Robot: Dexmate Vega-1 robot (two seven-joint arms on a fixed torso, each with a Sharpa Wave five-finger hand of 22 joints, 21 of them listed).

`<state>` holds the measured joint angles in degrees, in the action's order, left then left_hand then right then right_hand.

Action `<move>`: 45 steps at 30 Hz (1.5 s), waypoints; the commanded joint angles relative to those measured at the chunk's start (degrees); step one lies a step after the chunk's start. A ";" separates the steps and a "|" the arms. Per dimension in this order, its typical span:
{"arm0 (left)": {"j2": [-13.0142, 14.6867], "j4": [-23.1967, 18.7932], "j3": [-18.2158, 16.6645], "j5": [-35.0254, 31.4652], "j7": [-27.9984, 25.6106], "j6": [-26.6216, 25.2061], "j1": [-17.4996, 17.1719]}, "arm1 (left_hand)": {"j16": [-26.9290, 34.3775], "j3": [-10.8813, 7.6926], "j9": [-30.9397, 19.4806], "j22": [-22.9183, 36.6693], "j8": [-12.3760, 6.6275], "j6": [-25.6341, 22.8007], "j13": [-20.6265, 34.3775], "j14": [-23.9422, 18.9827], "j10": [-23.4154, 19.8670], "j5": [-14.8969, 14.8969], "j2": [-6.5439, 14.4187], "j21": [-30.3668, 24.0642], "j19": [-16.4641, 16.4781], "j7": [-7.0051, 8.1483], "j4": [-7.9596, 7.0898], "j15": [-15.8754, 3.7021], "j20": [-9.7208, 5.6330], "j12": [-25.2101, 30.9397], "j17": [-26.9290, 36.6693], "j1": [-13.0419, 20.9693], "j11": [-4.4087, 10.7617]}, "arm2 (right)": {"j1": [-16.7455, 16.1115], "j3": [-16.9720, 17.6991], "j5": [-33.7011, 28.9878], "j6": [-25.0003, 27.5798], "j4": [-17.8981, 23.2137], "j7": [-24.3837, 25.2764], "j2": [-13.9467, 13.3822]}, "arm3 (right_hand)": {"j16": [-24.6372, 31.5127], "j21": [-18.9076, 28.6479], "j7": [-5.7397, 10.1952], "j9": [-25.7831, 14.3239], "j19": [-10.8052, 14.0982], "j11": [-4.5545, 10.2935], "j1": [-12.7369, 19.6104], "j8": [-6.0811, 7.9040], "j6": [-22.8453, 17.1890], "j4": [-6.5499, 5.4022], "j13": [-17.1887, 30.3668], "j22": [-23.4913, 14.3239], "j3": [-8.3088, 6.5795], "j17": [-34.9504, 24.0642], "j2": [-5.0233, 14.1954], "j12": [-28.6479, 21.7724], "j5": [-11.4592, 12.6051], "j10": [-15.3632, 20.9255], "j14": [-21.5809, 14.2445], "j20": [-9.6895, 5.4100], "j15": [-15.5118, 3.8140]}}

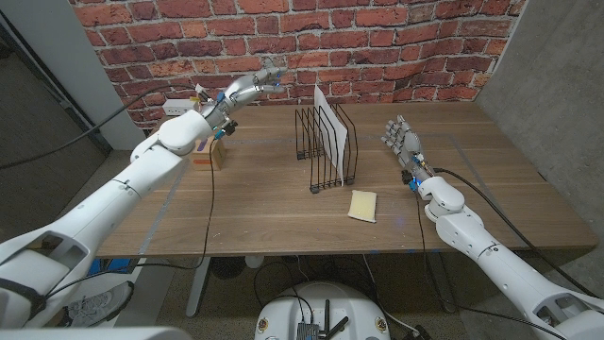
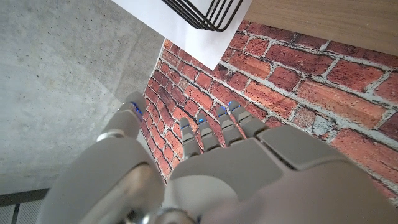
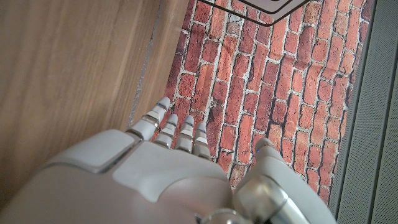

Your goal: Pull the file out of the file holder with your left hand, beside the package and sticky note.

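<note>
File point(image 1: 323, 106) upright in holder point(image 1: 326, 151) (wire)

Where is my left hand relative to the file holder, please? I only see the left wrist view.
Observer: Your left hand is raised left of the file holder, apart from it.
Operator: Thanks, and is the right hand clear of it?
Observer: Yes, the right hand stands open to the holder's right, not touching.
Operator: Where is the sticky note?
Observer: The yellow sticky note lies on the table before the holder's right end.
</note>
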<state>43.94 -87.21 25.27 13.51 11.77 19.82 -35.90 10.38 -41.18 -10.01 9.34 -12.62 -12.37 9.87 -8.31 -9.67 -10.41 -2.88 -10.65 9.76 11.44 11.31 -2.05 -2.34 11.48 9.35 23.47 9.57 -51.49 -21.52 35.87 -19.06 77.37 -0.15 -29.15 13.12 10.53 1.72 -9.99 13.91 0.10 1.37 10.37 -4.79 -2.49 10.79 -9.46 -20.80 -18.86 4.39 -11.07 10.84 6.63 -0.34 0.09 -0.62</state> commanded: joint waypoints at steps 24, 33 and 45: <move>0.29 1.40 7.83 -11.68 17.63 2.24 19.97 | -0.01 0.85 -0.24 0.12 -0.25 -3.72 0.23 -2.62 -2.83 -0.27 -2.87 0.31 0.02 -1.12 -0.10 -10.05 -6.49 0.25 0.17 7.47 -0.11 | 1.01 0.35 1.30 -1.82 -3.50 -2.44 0.96 | 0.07 0.32 0.14 -0.20 0.37 0.07 1.19 0.43 -0.54 0.54 0.10 -0.18 -0.42 0.09 2.34 -0.17 0.47 0.68 -0.33 -0.52 -0.21; 0.16 2.51 9.77 -12.77 24.39 4.36 24.69 | -0.10 1.03 -0.29 0.11 -0.23 -5.02 0.26 -3.39 -4.50 -0.36 -4.77 0.17 0.30 -0.63 -0.10 -10.24 -6.90 0.38 0.20 11.55 0.96 | 1.23 0.47 1.35 -1.92 -3.96 -2.44 1.03 | 0.09 0.34 0.16 -0.20 0.46 0.07 1.29 0.42 -0.53 0.64 0.10 -0.18 -0.45 0.14 2.45 -0.16 0.45 0.67 -0.37 -0.51 -0.14; 0.16 3.17 12.09 -16.22 31.41 7.26 29.85 | -0.17 0.95 -0.29 0.09 0.07 -5.46 0.27 -3.88 -5.39 -0.50 -5.53 0.13 0.76 -0.61 -0.13 -10.40 -6.67 0.20 0.22 15.72 1.96 | 1.52 0.33 1.18 -1.87 -4.27 -2.12 1.37 | 0.12 0.37 0.22 -0.21 0.58 0.14 1.29 0.42 -0.55 0.69 0.11 -0.18 -0.44 0.17 2.54 -0.14 0.40 0.66 -0.42 -0.46 -0.15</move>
<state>44.21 -84.79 35.20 0.23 36.37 24.53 -10.92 10.37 -40.13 -9.99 9.35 -12.62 -17.19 10.01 -11.62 -14.54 -10.41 -8.38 -10.22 10.06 10.95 11.23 -2.28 -2.04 11.48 9.49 37.97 11.36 -50.27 -21.12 37.13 -20.90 73.51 -2.47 -28.07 13.12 10.53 1.72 -9.99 14.22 0.21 2.36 10.60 -4.79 -2.26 10.78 -9.46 -21.03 -18.60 4.76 -11.07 10.84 6.74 -0.34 -0.22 -0.62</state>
